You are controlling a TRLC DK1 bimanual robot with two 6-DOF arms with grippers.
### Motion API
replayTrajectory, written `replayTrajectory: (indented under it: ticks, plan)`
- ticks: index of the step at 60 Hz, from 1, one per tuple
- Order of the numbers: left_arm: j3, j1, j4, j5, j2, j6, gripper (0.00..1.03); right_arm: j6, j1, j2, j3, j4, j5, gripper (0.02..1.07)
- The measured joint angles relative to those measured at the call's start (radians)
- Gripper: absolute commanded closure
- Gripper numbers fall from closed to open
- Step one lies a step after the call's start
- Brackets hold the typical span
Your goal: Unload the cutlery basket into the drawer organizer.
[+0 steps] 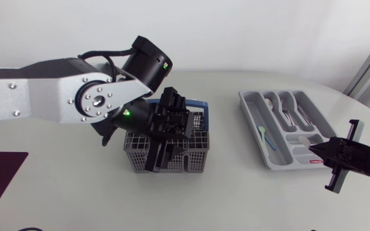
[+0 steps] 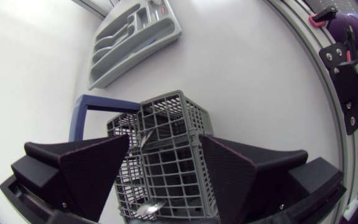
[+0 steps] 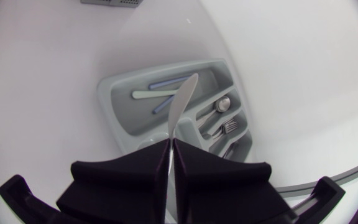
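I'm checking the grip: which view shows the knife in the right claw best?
The right wrist view: the knife juts from the shut right claw, over the drawer organizer. The head view shows it too small to tell; the left wrist view, not at all.

The right hand point(image 3: 170, 144) pinches a silver knife point(image 3: 180, 102) between both fingers, its blade pointing ahead over the grey organizer point(image 3: 107, 106) on the white worktop point(image 3: 42, 93). A pale green utensil point(image 3: 148, 94) lies in the long slot. A spoon point(image 3: 222, 104) and a fork point(image 3: 227, 127) sit in neighbouring slots.
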Motion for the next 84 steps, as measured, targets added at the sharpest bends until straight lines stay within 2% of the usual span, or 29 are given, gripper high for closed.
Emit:
replayTrajectory:
  ticks: [17,31,42,45,49,53,55,56,60,68,75,80,84]
  plan:
    - [0.055,0.01,-0.045,-0.007,0.057,0.048,0.05,-0.165,-0.026,0.18,0.074,0.114,0.04,1.01]
    - [0.076,0.021,-0.068,-0.01,0.081,0.071,0.06,-0.298,-0.026,0.291,0.061,0.275,0.133,1.01]
    - [0.08,0.021,-0.071,-0.011,0.087,0.079,0.06,-0.374,-0.026,0.318,0.003,0.311,0.185,1.0]
    - [0.082,0.021,-0.071,-0.012,0.089,0.08,0.06,-0.389,-0.026,0.331,-0.016,0.349,0.193,0.91]
    - [0.084,0.021,-0.071,-0.014,0.09,0.088,0.06,-0.407,-0.026,0.349,-0.039,0.393,0.208,0.66]
    - [0.085,0.021,-0.071,-0.014,0.092,0.093,0.06,-0.41,-0.026,0.353,-0.052,0.397,0.212,0.49]
    - [0.085,0.021,-0.073,-0.014,0.092,0.093,0.06,-0.41,-0.026,0.352,-0.058,0.401,0.211,0.45]
    - [0.085,0.021,-0.074,-0.014,0.092,0.093,0.06,-0.41,-0.026,0.35,-0.058,0.405,0.211,0.38]
    - [0.087,0.021,-0.078,-0.014,0.092,0.093,0.06,-0.41,-0.026,0.33,-0.058,0.407,0.212,0.28]
    - [0.087,0.021,-0.08,-0.018,0.092,0.094,0.06,-0.405,-0.038,0.273,-0.056,0.373,0.212,0.2]
    - [0.098,0.021,-0.095,-0.02,0.092,0.096,0.06,-0.337,-0.038,0.178,-0.017,0.215,0.201,0.14]
    - [0.111,0.021,-0.097,-0.042,0.093,0.103,0.06,-0.245,-0.031,0.111,0.051,0.092,0.156,0.14]
    - [0.119,0.021,-0.097,-0.056,0.1,0.117,0.06,-0.182,-0.015,0.07,0.09,0.04,0.134,0.14]
